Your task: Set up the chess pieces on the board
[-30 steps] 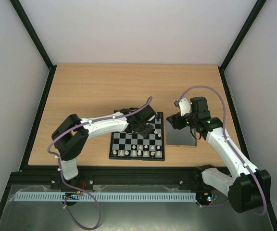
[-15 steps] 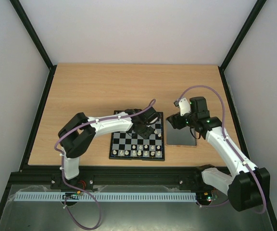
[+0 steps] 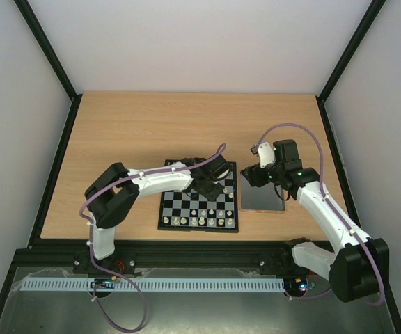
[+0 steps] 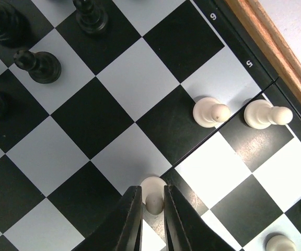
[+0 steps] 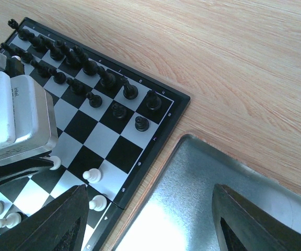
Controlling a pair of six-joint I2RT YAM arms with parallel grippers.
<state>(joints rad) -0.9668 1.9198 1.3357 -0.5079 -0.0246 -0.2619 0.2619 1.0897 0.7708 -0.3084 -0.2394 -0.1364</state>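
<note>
- The left gripper (image 4: 151, 188) was pinched on a white pawn (image 4: 153, 197), 1 finger against each side. The pawn stood on the chessboard (image 4: 119, 78), around the middle of its right half.
- The right gripper (image 5: 150, 191) hung spread wide and empty above the metal tray (image 5: 203, 198), which lay just beside the board's right edge.
- Black pieces (image 5: 90, 68) stood in 2 rows along the far side, so that half looked finished.
- White pieces (image 3: 212, 222) lined part of the near rows, while 2 more white pawns (image 4: 211, 112) stood mid-board, probably awaiting placement.
- No pieces showed on the visible part of the tray, so the remaining work seemed to be ordering white.
</note>
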